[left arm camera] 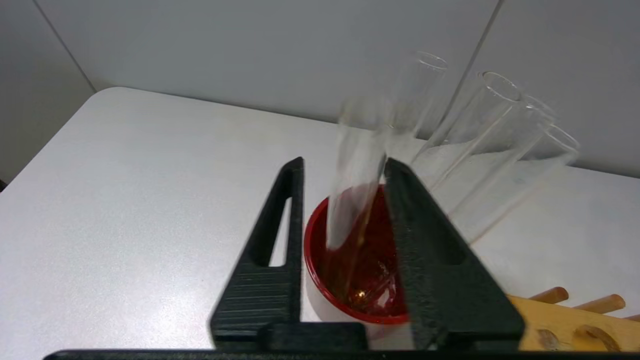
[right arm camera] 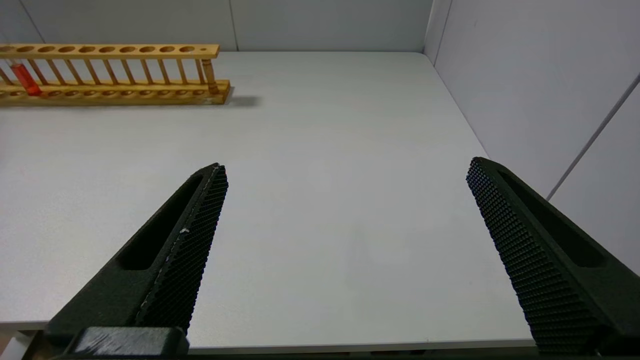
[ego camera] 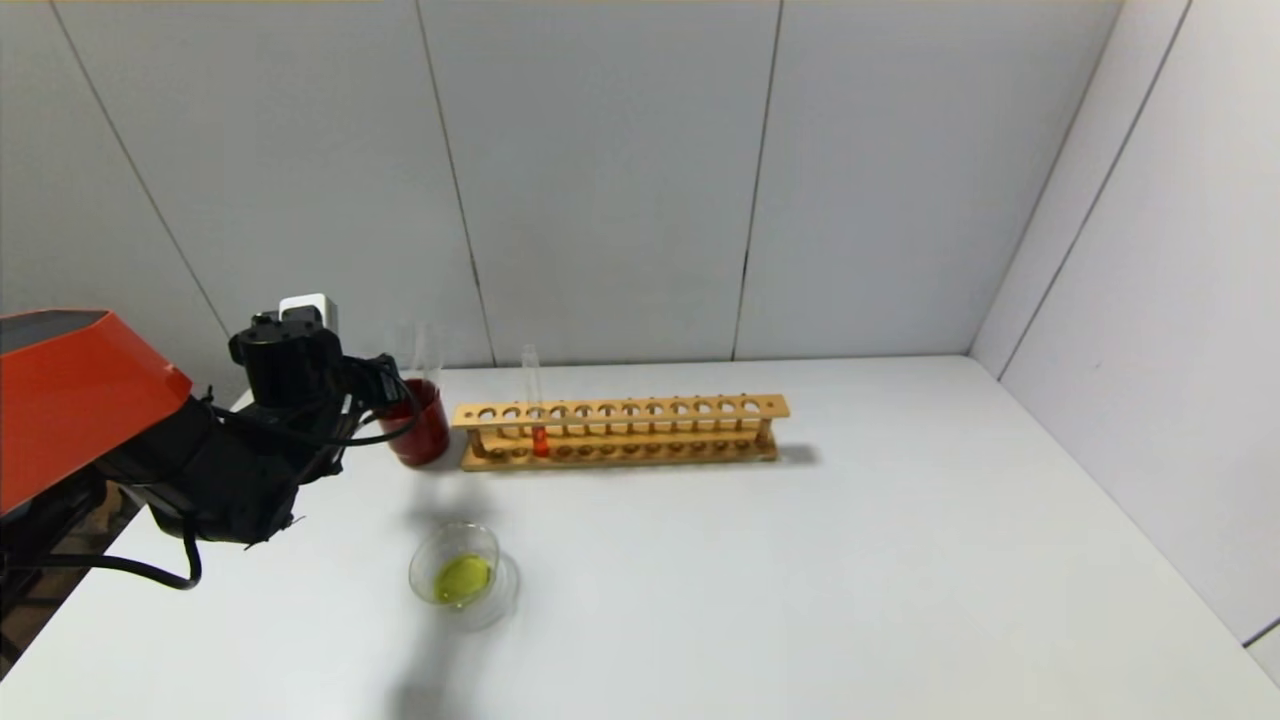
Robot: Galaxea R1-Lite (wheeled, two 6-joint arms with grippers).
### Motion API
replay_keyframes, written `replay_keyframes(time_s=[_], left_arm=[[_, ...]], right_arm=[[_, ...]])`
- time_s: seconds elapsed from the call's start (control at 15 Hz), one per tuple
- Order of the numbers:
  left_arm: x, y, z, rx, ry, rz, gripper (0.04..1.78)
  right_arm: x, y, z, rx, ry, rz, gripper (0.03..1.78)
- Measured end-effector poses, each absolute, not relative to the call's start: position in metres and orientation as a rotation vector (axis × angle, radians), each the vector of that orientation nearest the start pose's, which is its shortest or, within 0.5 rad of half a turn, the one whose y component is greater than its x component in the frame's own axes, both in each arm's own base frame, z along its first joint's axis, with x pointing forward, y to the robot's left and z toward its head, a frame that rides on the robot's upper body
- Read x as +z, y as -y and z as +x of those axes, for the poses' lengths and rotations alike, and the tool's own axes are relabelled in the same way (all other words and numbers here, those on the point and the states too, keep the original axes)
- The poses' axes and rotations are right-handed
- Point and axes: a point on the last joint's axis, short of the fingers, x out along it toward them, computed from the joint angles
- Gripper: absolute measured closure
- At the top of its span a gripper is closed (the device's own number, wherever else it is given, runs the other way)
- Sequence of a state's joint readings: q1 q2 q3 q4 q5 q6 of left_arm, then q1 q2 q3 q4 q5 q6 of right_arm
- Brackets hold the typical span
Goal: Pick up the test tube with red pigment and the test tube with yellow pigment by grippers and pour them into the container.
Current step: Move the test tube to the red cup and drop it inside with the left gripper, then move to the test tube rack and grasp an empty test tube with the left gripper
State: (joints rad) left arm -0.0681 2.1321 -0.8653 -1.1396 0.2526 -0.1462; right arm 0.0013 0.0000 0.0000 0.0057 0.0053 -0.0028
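In the lower left of the head view, the container already holds yellow liquid. The left gripper, over the dark red cup, stands parted around an emptied tube, apparently releasing it. The test tube with red pigment waits in the wooden rack, still to be poured. The right gripper hangs wide open, holding nothing.

I saw my right gripper spread wide above the white table, the wooden rack with the test tube with red pigment far off.
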Motion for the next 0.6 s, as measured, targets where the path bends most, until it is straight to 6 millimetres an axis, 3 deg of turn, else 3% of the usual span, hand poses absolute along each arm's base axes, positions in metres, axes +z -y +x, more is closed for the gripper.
replay_keyframes(time_s=[0.33,0.6], left_arm=[[0.095,0.021,0.389,0.177,-0.107,-0.123,0.34],[0.113,0.022,0.379,0.155,-0.116,-0.117,0.08]], right_arm=[[0.075,0.000,-0.023,0.007,-0.006,-0.003,0.06],[0.075,0.000,-0.023,0.007,-0.006,-0.003,0.06]])
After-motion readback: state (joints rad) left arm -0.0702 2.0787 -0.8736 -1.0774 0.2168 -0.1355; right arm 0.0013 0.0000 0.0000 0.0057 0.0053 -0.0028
